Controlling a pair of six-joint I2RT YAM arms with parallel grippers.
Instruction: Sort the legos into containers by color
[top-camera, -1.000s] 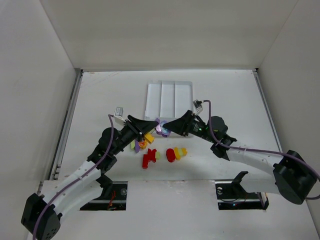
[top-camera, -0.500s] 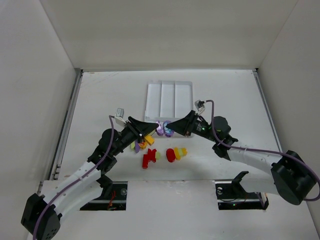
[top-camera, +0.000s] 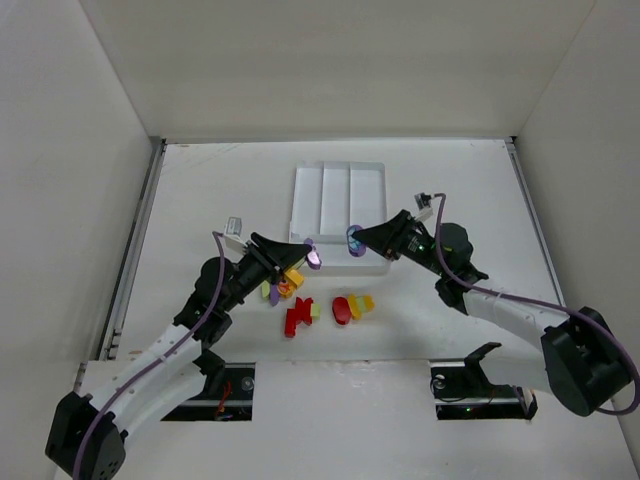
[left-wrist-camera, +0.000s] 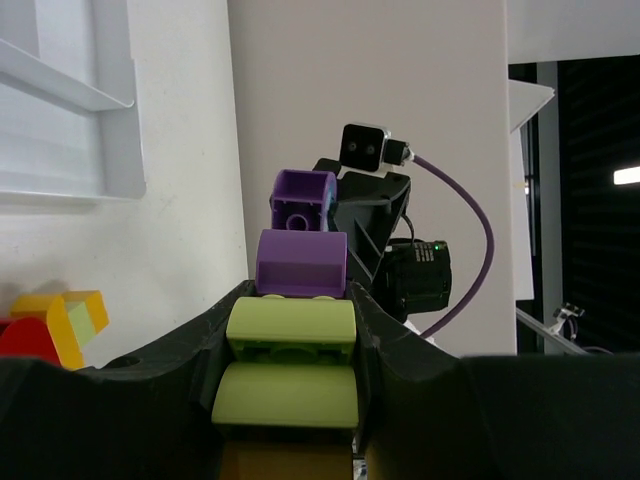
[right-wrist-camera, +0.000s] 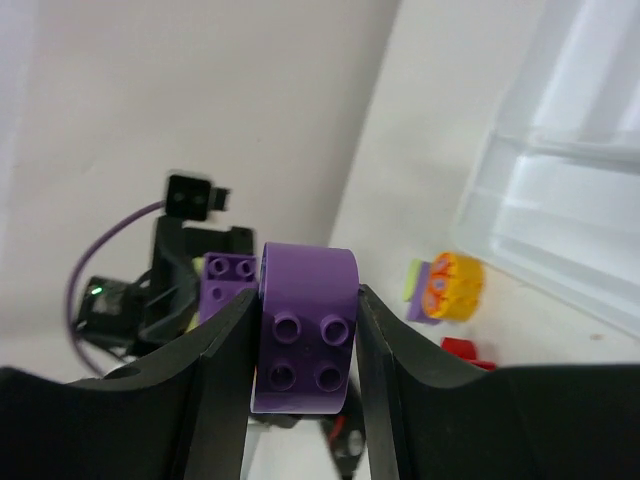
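The left hand (top-camera: 303, 256) is clamped on a short stack of legos (left-wrist-camera: 291, 325): 2 light green bricks sit between its fingers (left-wrist-camera: 190, 345), and a purple brick (left-wrist-camera: 302, 262) sticks out past the fingertips. The fingers press against both sides of the green bricks, so the hand is only as wide as 1 brick.

The right hand (top-camera: 358, 240) grips 1 rounded purple brick (right-wrist-camera: 305, 330), squeezed between its 2 fingers (right-wrist-camera: 225, 350) with 4 studs facing its own wrist camera. Seen from above, that brick lies over the near end of the white tray (top-camera: 338, 190), towards the tray's right corner. It does not touch the tray.

The 2 hands point at each other with a clear gap between their tips, and each wrist camera shows the other hand straight ahead. The tray's 3 long sections run away from both hands; for the left hand the tray is ahead and to its left.

The other legos lie on the table (top-camera: 200, 190), below both hands. A yellow-orange brick (top-camera: 296, 276) is just beneath the left hand, with a purple and green piece (top-camera: 268, 292) beside it. A red brick (top-camera: 295, 318) lies nearer the arm bases. A red oval piece (top-camera: 342, 308) touches a yellow piece (top-camera: 360, 303), nearer the arm bases than the right hand.
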